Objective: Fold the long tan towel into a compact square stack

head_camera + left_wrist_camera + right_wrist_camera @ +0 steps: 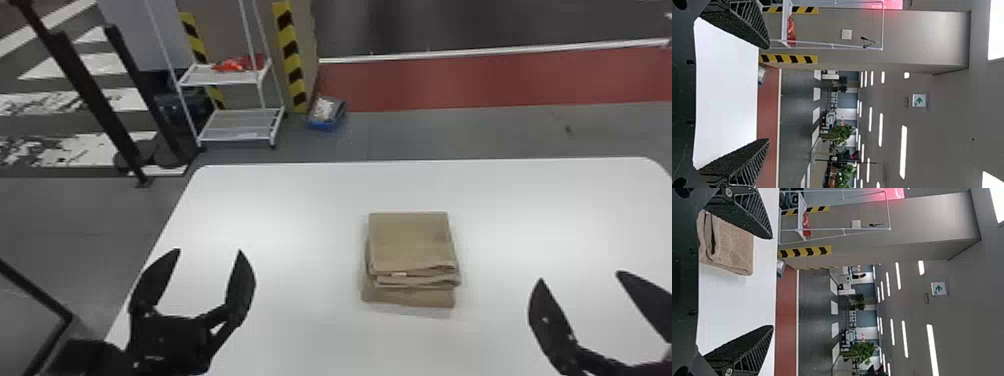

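Towel is lying folded into a layered, squarish stack on the white table, and its lowest layer is poking out on the robot's side! A small pale tag is peeking from the folds. Left gripper is hovering to one side, fingers spread wide; right gripper is hovering to the other, its fingers also standing apart, the stack sitting between the pair.

White table, gray floor, red strip
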`<state>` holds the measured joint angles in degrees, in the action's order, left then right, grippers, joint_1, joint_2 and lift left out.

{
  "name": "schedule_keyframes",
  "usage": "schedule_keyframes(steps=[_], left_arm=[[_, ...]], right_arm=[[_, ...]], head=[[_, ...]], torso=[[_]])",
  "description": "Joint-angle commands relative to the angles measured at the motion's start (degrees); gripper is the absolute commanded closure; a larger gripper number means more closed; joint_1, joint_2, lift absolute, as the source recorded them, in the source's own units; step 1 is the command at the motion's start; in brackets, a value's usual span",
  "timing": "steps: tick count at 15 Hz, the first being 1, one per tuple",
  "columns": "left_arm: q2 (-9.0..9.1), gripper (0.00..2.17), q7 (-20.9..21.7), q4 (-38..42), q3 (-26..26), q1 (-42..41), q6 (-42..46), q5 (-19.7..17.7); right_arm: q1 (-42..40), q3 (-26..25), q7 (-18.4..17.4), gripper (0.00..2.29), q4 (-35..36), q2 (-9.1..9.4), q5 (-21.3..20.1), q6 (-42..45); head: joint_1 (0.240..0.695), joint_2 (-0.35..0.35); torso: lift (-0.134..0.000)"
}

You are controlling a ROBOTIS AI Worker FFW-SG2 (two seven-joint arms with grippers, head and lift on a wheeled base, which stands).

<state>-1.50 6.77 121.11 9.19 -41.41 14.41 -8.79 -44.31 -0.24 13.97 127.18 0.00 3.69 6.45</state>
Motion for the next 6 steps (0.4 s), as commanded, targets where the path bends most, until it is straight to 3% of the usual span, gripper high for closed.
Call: schedule_keyframes(steps=[1,6], left_arm=[[0.0,0.04,-0.17,-0.34,0.04,-0.25,1.98,0.0],[0.0,0.04,0.0,-0.34,-0.22,-0.34,1.98,0.0]], right_arm=[[-0.08,0.06,0.0,0.07,0.0,0.05,0.0,0.09],[-0.69,0.33,0.18,0.07,0.26,0.05,0.0,0.97]], head=[[0.695,0.173],[0.695,0.177]], torso=[[-0.057],[-0.057]])
